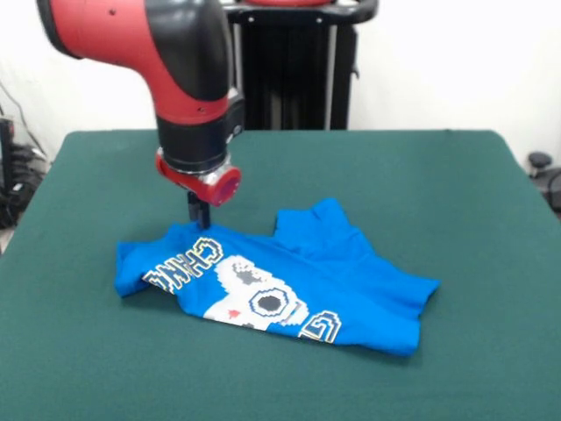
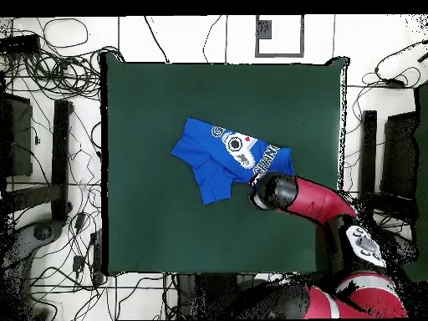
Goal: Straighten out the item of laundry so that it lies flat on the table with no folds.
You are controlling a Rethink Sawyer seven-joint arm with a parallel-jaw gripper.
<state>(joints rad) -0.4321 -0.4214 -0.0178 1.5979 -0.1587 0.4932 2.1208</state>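
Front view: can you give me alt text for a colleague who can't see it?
A crumpled bright blue T-shirt, graphic side up with folds along its edges, lies on the green table. The red and black arm reaches down from above, its pincer at the shirt's far edge near the lettering; it is shut.

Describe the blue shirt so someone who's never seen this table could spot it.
On the dark green table, look below the red arm's hand. The T-shirt lies there crumpled. It is the only thing on the cloth: bright blue, with a white, black and yellow pixel graphic.
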